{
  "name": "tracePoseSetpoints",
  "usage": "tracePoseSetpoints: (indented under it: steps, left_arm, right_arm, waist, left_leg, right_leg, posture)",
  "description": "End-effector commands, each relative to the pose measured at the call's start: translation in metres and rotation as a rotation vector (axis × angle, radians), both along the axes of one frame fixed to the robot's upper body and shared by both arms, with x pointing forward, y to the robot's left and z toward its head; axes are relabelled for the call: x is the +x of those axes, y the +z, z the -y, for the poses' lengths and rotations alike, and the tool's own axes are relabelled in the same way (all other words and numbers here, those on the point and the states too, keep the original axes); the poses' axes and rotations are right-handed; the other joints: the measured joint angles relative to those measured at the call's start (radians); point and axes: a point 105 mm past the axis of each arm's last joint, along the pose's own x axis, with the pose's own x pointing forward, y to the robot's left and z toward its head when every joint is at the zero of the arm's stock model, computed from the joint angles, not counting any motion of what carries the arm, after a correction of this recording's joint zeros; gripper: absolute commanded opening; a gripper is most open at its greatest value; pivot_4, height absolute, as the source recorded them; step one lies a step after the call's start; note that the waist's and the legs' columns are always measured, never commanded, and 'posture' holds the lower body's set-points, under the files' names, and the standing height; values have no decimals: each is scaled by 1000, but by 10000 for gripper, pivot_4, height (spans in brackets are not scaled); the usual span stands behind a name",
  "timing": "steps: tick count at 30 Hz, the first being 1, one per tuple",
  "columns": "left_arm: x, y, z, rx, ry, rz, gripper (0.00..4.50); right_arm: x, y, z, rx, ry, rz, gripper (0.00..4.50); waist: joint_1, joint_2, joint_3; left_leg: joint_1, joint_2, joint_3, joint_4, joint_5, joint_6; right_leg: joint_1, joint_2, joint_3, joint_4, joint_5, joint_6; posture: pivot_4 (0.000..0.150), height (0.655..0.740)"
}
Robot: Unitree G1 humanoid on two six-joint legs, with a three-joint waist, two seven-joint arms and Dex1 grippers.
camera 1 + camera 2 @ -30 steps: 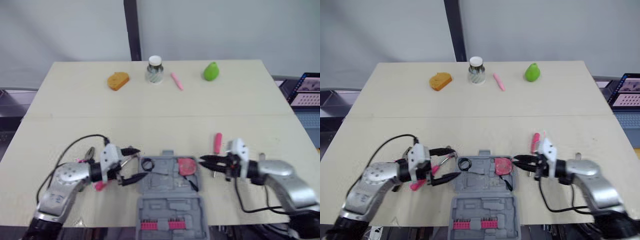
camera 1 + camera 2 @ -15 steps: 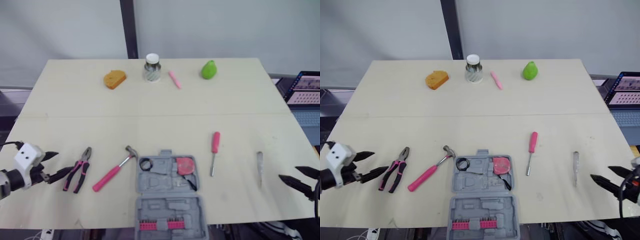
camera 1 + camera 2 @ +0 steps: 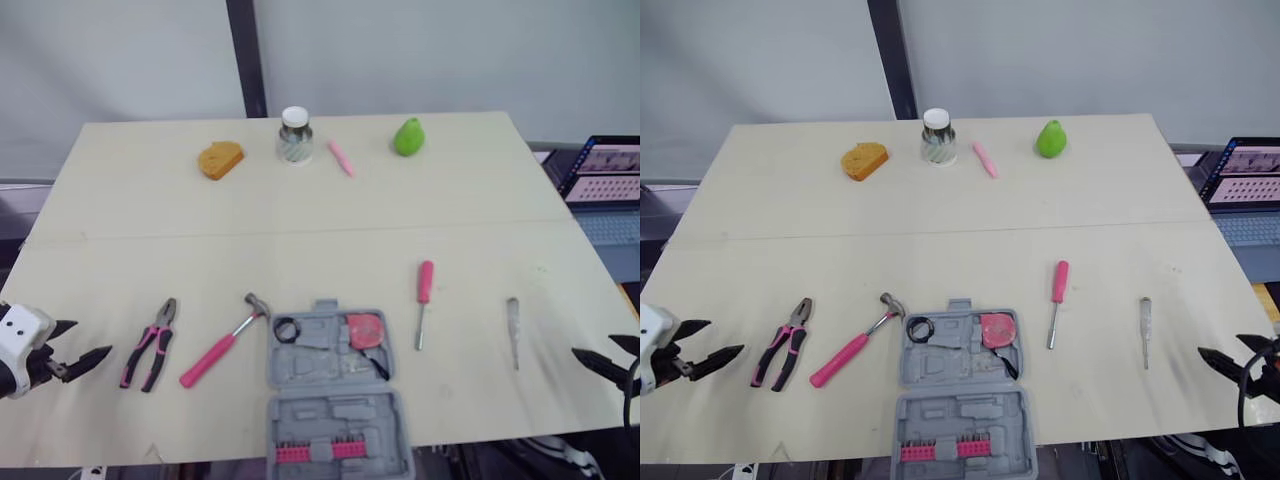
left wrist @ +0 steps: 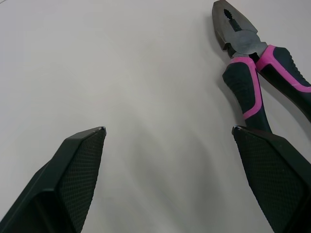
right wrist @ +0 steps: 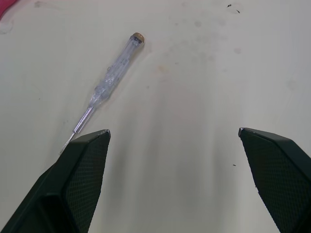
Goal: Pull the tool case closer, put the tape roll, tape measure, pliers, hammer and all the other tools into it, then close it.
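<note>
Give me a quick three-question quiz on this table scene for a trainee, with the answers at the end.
1. True or false: the hammer lies between the pliers and the tool case.
2. Which lies nearest the right gripper? A pink screwdriver, B clear tester screwdriver, C hammer.
3. Fill in: the left gripper is ____ (open or shut).
Key: 1 true; 2 B; 3 open.

We see pale wooden table point(image 3: 300, 215), seam across its middle; plain grey wall point(image 3: 450, 50) behind, dark vertical post point(image 3: 244, 55); lit laptop screen point(image 3: 603, 186) at right.
</note>
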Motion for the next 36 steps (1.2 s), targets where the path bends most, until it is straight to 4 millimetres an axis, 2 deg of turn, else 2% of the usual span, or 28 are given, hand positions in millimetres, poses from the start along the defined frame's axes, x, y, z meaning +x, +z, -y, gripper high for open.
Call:
tracePoseSetpoints:
  steps: [1,6,9,10,12,13,14,18,21,26,32,36]
  left_arm:
    - [-3,9,-11,24,35,30,45000]
    - [-3,14,-10,34,34,47,45000]
    - [3,23,15,-22,-30,102,45000]
    - [4,24,20,-37,-41,110,45000]
    - [6,23,43,-90,-86,130,45000]
    - [5,22,49,-105,-95,132,45000]
    - [5,19,56,-140,-88,139,45000]
    - [2,5,67,-197,-25,153,45000]
    - [2,-1,71,-212,40,183,45000]
    - [0,-10,86,-265,115,197,45000]
    - [-3,-28,94,-281,174,154,45000]
    - [1,-34,90,-268,219,139,45000]
  right_arm:
    - [3,13,-3,-20,20,30,44729]
    - [5,16,-17,10,64,46,44729]
    - [13,37,-70,70,264,94,44729]
    - [14,41,-81,81,296,97,44729]
    - [20,53,-126,107,463,109,44729]
    - [20,57,-140,117,511,110,44729]
    - [23,62,-167,131,618,119,44729]
    - [28,78,-238,136,910,138,44729]
    - [33,92,-272,116,1056,172,44729]
    - [44,104,-305,86,1197,215,44729]
    - [50,115,-318,62,1267,250,44729]
    - [50,122,-325,52,1303,270,44729]
  waist:
    - [0,0,0]
    - [2,0,0]
    - [2,0,0]
    - [3,0,0]
    - [1,0,0]
    - [-1,0,0]
    - [-2,0,0]
    - [-10,-1,0]
    - [-5,-3,1]
    - [8,-9,0]
    - [6,-9,0]
    - [5,-9,0]
  left_leg:
    - [0,0,0,0,0,0]
    - [0,1,5,0,0,0]
    - [-1,3,8,0,-1,-1]
    - [-1,3,8,-1,-1,-1]
    - [-1,3,9,0,-1,-1]
    - [0,3,10,0,-1,-1]
    - [0,4,10,0,-1,-1]
    - [-1,5,10,0,-2,-2]
    - [-1,4,11,2,-3,-2]
    - [-3,4,10,5,-3,-1]
    - [-3,4,10,6,-3,-1]
    - [-3,4,10,6,-3,-1]
  right_leg:
    - [0,0,0,0,0,0]
    - [-4,0,1,3,0,0]
    - [-8,0,1,5,0,0]
    - [-9,-1,1,6,0,-1]
    - [-9,-1,2,7,0,-1]
    - [-9,-1,2,7,1,-1]
    - [-9,0,2,7,1,-1]
    - [-12,0,1,8,1,-2]
    - [-12,0,1,7,1,-2]
    - [-11,-1,1,8,1,-2]
    - [-11,-1,0,8,2,-2]
    - [-11,0,0,9,1,-2]
  posture:
    - [1500,7400]
    - [1500,7400]
    - [1500,7400]
    - [1500,7400]
    - [1500,7400]
    - [1500,7400]
    - [1500,7400]
    - [1500,7400]
    - [1500,7400]
    - [1500,7400]
    - [1500,7400]
    - [1500,7400]
